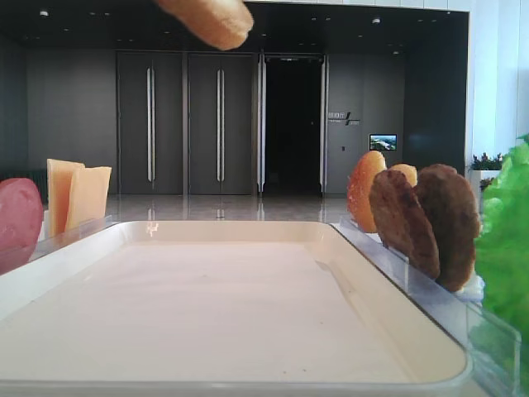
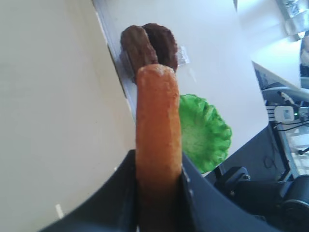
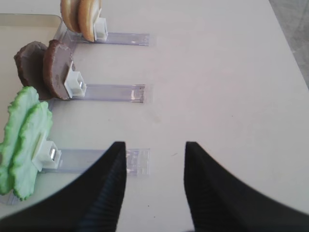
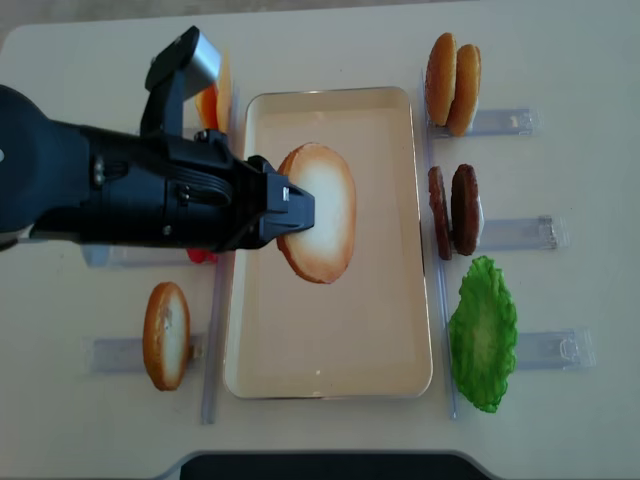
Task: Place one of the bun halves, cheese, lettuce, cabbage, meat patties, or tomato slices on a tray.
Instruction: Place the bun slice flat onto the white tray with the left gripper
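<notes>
Your bun half [image 4: 318,212] hangs steeply tilted above the middle of the tray [image 4: 330,378], pale face up, so it should drop squarely inside the rim. The left gripper [image 4: 292,206] pinches its left edge, leaving the rest free. Patties [image 4: 453,211] and lettuce [image 4: 483,333] stand in holders just right of the tray. Your right gripper [image 3: 154,164] waits spread over bare table, holding nothing.

Four bun halves [image 4: 318,212]; two meat patties [image 4: 453,211], two cheese slices [image 1: 76,195]; two lettuce leaves [image 4: 482,333], one tray [image 4: 330,382]
</notes>
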You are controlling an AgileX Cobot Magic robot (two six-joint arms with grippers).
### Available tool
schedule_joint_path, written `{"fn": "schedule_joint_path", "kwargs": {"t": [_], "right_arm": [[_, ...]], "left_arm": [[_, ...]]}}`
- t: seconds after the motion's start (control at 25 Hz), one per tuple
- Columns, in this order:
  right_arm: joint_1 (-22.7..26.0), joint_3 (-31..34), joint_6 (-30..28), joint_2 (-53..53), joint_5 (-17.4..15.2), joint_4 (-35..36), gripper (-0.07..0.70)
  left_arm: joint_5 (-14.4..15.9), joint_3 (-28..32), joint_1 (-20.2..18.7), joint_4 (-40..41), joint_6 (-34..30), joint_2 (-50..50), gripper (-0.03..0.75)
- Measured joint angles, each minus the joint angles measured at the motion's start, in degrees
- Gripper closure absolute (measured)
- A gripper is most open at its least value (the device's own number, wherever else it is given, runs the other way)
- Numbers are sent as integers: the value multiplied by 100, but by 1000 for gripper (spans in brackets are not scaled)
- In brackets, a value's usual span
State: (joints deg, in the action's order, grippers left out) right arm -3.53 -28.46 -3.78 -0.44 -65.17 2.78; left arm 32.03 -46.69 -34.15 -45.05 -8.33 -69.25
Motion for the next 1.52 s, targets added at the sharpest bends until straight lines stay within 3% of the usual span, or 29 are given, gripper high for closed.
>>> {"fn": "schedule_joint_path", "kwargs": {"t": [0.28,0.6,0.84,1.12,1.28,1.52], "right_arm": [[0,0,0,0,0,0,325],[0,0,0,0,0,0,325],[-123,0,0,0,0,0,325],[-122,0,0,0,0,0,325],[-128,0,0,0,0,0,325],[-128,0,0,0,0,0,325]], "left_arm": [[-244,116,0,-1163,-1012,0,577],[-528,500,0,-1283,-1165,-58,577],[-862,803,15,-2518,-2544,-551,577],[-590,803,387,-3715,-3780,-1400,577],[-442,830,453,-3989,-4065,-1566,577],[-453,1090,453,-4099,-4319,-1602,577]]}}
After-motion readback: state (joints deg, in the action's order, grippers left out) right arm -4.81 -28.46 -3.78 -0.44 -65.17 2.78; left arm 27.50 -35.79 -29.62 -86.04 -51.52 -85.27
